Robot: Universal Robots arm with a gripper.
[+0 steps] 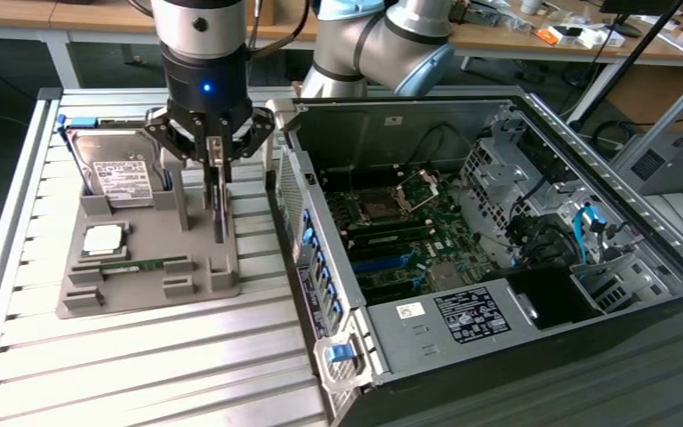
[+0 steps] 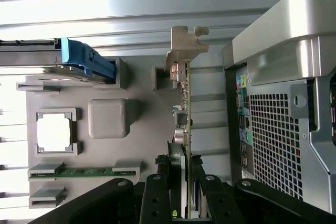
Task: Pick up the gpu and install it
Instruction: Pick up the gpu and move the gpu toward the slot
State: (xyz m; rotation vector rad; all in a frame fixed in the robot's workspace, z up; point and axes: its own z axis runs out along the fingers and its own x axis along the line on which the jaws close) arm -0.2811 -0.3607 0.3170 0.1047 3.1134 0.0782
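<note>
Currently the gripper (image 1: 214, 165) hangs over the grey tray (image 1: 140, 298) on the exterior view's left, its fingers (image 2: 157, 192) closed on the upper edge of the gpu (image 1: 218, 209). The card stands on edge, its lower end down at the tray, and whether it has cleared its slot cannot be told. From the wrist, the gpu (image 2: 185, 103) runs away from the gripper (image 2: 185, 157) to its silver bracket (image 2: 185, 43). The open computer case (image 1: 365, 133) sits just beside it on the exterior view's right.

The hold is on a thin edge, so the card could pivot or slip if it moves sharply. A tilted pull might bind it in the slot and drag the tray. The bracket could also snag the case wall close by.
</note>
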